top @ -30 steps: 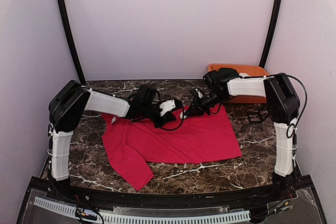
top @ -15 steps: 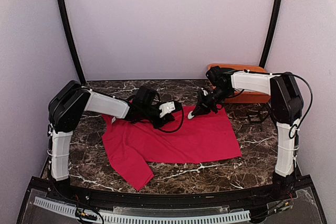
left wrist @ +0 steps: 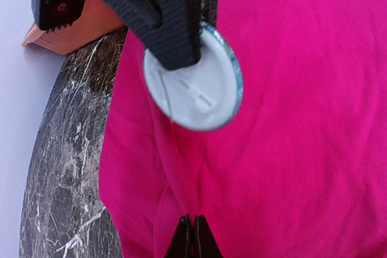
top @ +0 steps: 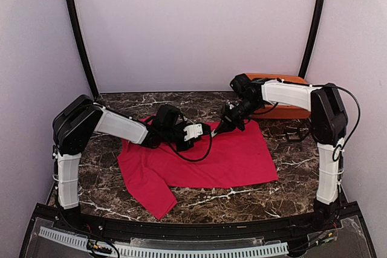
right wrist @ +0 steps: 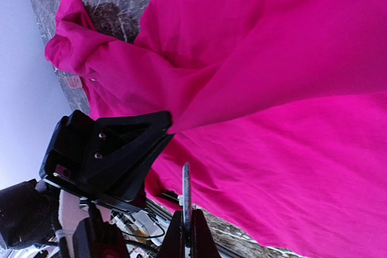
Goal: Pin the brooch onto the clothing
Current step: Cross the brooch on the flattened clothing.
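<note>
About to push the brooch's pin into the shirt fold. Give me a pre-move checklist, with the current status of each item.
1. Grip on the brooch: ok. The right gripper is shut on its rim.
2. Hold on the clothing: ok. The left gripper is shut on a raised fold.
3. Facing: ok. The white back of the brooch is turned toward the left gripper's side.
4. State of the pin: cannot tell. Only a thin wire shows on the back.
5. Point in the fabric: cannot tell. The brooch's lower edge meets the fold, but contact is unclear.
6. Rest of the shirt lying on the table: ok.
</note>
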Available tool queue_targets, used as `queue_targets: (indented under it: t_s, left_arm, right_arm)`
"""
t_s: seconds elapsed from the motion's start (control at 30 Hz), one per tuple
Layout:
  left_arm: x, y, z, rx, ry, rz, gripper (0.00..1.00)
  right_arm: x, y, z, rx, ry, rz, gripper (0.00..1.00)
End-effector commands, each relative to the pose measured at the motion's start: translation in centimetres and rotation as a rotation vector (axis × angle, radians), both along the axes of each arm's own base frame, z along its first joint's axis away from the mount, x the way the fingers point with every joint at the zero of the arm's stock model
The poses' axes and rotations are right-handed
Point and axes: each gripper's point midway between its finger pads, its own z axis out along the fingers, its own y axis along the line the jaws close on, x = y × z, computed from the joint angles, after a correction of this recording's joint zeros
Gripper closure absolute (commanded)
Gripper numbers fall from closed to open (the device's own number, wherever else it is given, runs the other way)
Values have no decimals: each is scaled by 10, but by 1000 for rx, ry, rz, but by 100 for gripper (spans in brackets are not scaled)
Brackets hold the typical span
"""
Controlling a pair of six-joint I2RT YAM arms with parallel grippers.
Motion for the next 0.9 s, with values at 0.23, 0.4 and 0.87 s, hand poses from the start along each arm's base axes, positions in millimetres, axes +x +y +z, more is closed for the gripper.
queue_targets:
  t_s: [0.23,0.4,0.87]
  left_arm:
    - [-6,-3,33,-54,-116,-36,99]
    - [-4,-1,33,-42,-149,-25,99]
    - [-18,-7,27,-10,-212,-69,99]
  right_arm:
    - [-1,29,-13,45,79,18,100]
    - [-10,25,-19,44,92,34,100]
    - [5,22,-21,62,72,13,100]
